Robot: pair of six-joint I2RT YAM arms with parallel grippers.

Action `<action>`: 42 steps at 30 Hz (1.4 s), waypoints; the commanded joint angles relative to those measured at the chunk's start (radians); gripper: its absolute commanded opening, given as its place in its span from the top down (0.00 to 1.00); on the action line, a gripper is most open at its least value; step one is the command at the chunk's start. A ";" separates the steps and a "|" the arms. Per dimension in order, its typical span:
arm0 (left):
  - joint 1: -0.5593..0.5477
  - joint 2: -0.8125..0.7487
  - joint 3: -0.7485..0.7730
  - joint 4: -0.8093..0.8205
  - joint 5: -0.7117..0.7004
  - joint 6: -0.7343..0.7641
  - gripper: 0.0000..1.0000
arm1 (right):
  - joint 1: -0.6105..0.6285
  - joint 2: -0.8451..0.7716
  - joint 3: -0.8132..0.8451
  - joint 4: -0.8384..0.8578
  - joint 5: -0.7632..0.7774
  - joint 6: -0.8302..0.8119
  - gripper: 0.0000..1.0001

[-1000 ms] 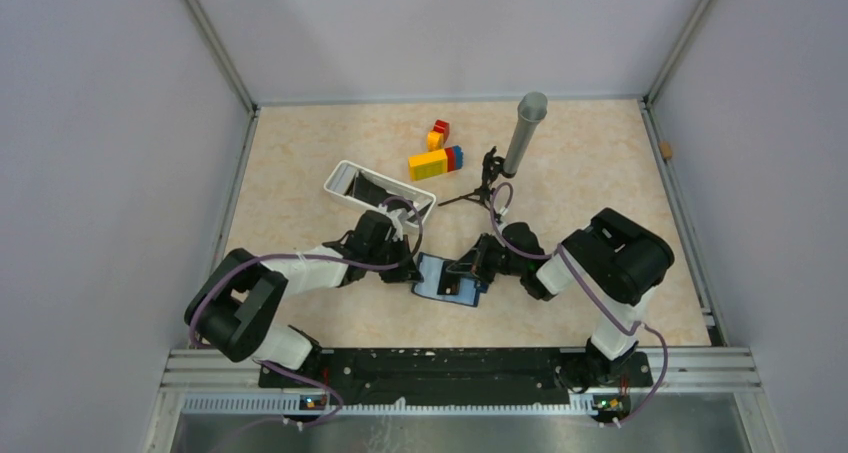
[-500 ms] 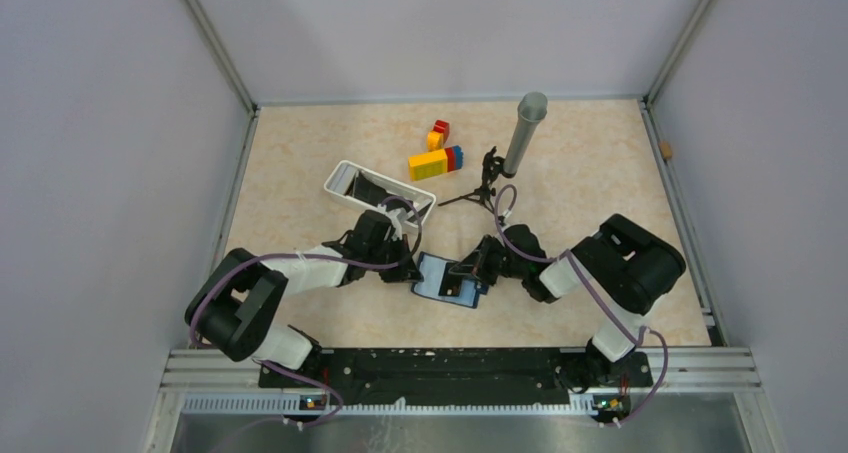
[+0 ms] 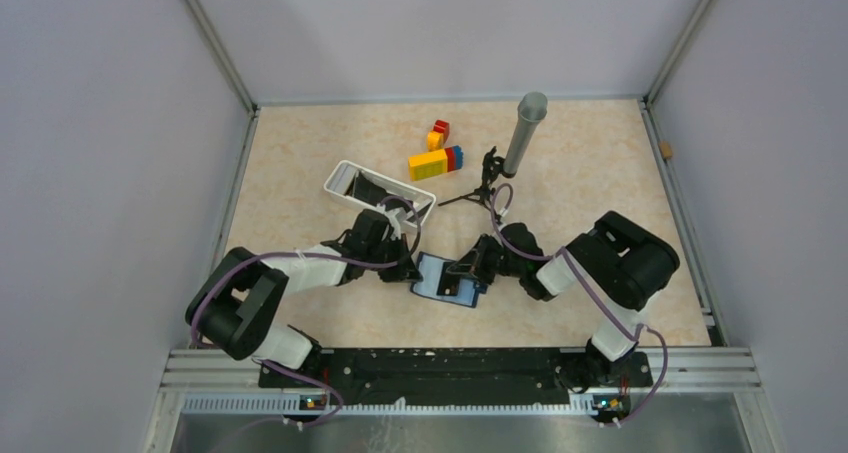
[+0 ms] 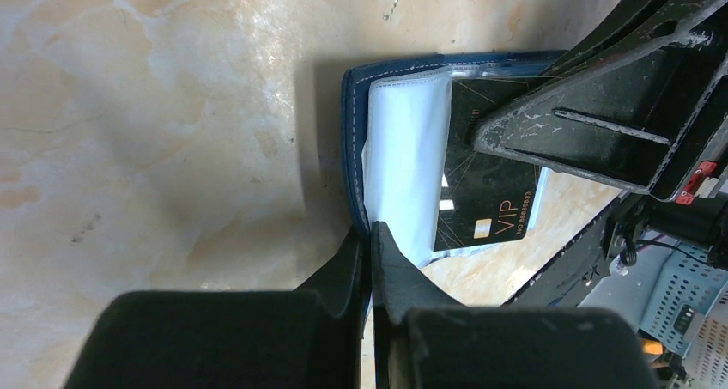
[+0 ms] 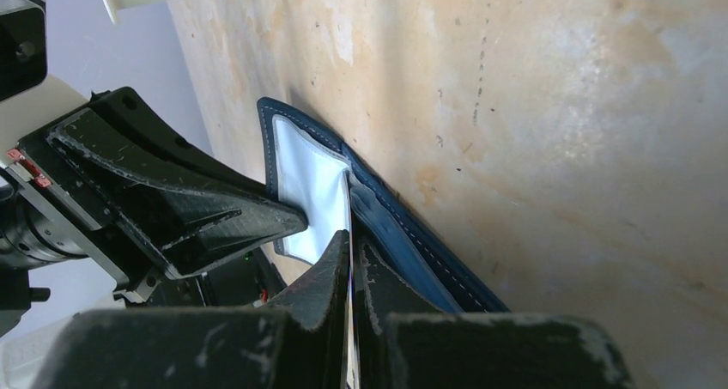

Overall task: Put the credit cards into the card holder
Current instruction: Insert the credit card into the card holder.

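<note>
Black credit card [image 4: 485,196], pinched edge-on by the right gripper [image 5: 350,241], points left into the card holder [image 4: 350,148], whose left edge the left gripper [image 4: 369,232] pinches.

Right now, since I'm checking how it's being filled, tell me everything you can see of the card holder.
The card holder is a navy wallet with pale stitching along its rim, lying open on the table. Its inside shows a whitish pocket. A black VIP card sits partly in it, pinched by the shut right gripper. The shut left gripper touches its edge.
</note>
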 commanded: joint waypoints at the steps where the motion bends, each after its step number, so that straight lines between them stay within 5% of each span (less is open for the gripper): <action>1: 0.006 0.024 0.004 -0.004 -0.001 0.033 1.00 | 0.019 0.065 -0.002 -0.122 0.047 -0.064 1.00; 26: 0.007 0.046 0.016 -0.005 -0.008 0.020 1.00 | 0.024 0.127 0.040 -0.117 0.003 -0.056 1.00; 33: 0.008 0.031 0.006 -0.021 -0.050 0.004 1.00 | 0.024 0.028 0.056 -0.267 0.076 -0.110 0.81; 42: 0.009 -0.003 -0.006 -0.023 -0.068 -0.002 1.00 | 0.026 -0.078 0.093 -0.450 0.161 -0.178 0.69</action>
